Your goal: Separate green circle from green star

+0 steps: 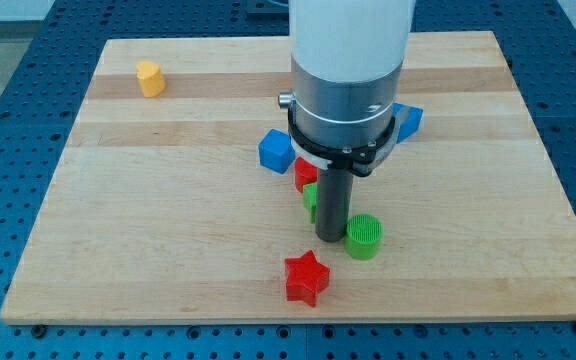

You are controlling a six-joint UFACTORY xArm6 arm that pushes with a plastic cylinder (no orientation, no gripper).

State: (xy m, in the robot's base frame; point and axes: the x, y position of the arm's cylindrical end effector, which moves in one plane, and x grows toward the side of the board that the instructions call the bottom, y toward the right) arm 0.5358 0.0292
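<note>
Wedging phase, by my read: wooden surface (168, 200) carries everything; rod stands mid-board w/ my tip (329, 238) down between the two greens. Green circle (364, 237) touches tip on the view's right; green star (310, 198) mostly hidden behind rod on the view's left, shape hard to confirm. Red block (305, 172) sits just above it, shape unclear; blue cube (277, 152) near; another blue block (409, 121) peeks out at the view's right; red star (306, 277) below; yellow block (149, 78) well apart, top left. Next, prob: push circle rightward w/o dragging star. No fingers on this rig, so no spread/pinch state. No containers.
</note>
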